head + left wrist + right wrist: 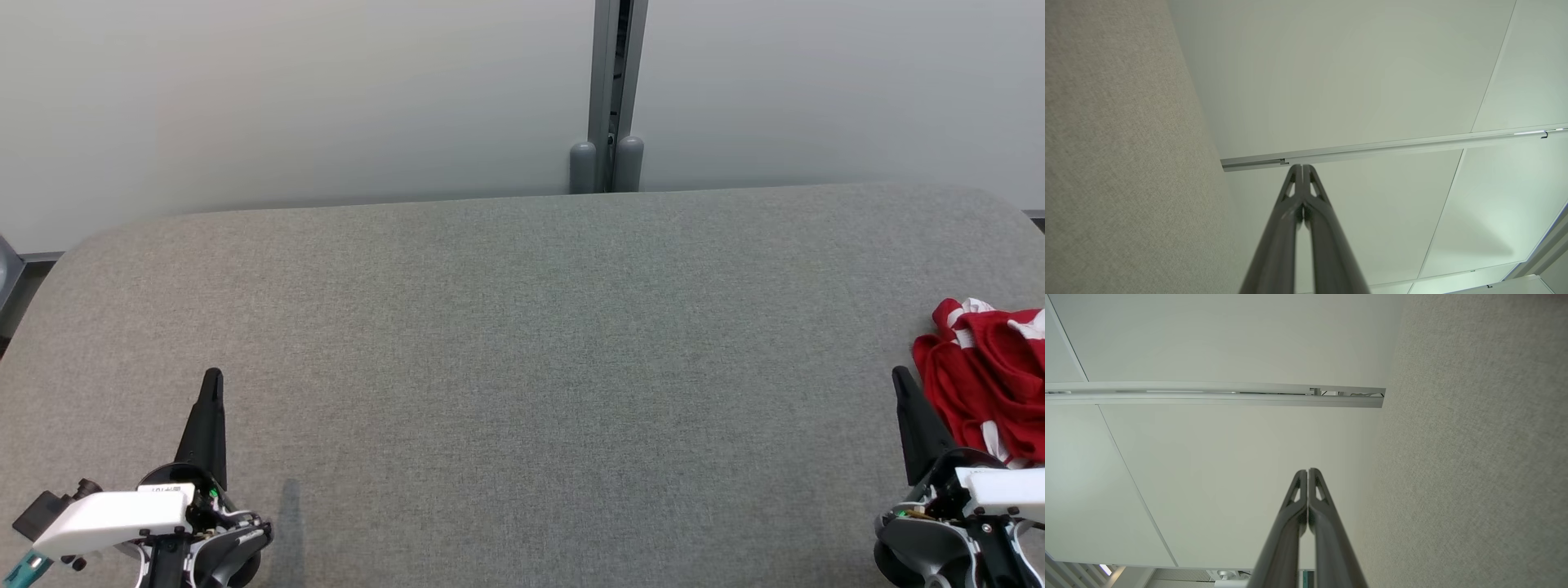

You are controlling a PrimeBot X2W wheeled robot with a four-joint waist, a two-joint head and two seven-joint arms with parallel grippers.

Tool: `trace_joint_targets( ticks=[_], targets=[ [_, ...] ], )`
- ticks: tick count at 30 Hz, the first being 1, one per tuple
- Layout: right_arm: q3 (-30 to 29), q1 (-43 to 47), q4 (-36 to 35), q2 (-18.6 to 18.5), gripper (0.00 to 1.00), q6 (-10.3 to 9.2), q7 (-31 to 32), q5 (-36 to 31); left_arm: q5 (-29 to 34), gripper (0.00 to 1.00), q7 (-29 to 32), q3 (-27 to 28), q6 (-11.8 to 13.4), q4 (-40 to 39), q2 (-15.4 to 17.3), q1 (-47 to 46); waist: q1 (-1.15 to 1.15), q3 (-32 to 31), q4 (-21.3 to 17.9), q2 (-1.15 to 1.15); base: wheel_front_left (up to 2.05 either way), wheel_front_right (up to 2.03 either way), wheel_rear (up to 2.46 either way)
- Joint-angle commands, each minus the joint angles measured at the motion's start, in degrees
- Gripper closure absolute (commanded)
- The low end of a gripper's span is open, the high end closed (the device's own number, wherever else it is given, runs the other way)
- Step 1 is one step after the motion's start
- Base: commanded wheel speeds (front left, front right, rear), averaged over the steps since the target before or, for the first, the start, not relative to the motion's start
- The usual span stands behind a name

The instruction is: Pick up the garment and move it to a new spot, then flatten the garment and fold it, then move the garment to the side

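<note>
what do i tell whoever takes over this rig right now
Left claw: shut, holding nothing, low at the near left of the grey table.
Right claw: shut, holding nothing, at the near right, close beside the garment.
Garment: red with white stripes, crumpled in a heap at the table's right edge.
Done: nothing that shows; the garment is neither flat nor folded.
Left: pick it up, move it to a new spot, flatten, fold, set aside.

text: none legible | label point(166, 489) on left hand point(213, 377): too small to read
</note>
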Motion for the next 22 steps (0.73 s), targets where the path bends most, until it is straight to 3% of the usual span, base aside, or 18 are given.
trace_joint_targets(
  ticks=[1, 22],
  targets=[
    [0.0, 0.5, -0.2, -0.5, 1.00, 0.02, 0.2, 0.1, -0.1, 1.00, 0.2, 0.2, -0.2, -0.1, 0.3, -0.7, 0.00, 0.0, 0.0, 0.00, 0.00, 0.00, 0.00],
    [0.0, 0.5, -0.2, -0.5, 1.00, 0.02, 0.2, 0.1, -0.1, 1.00, 0.2, 0.2, -0.2, -0.2, 0.3, -0.7, 0.00, 0.0, 0.0, 0.00, 0.00, 0.00, 0.00]
  ],
)
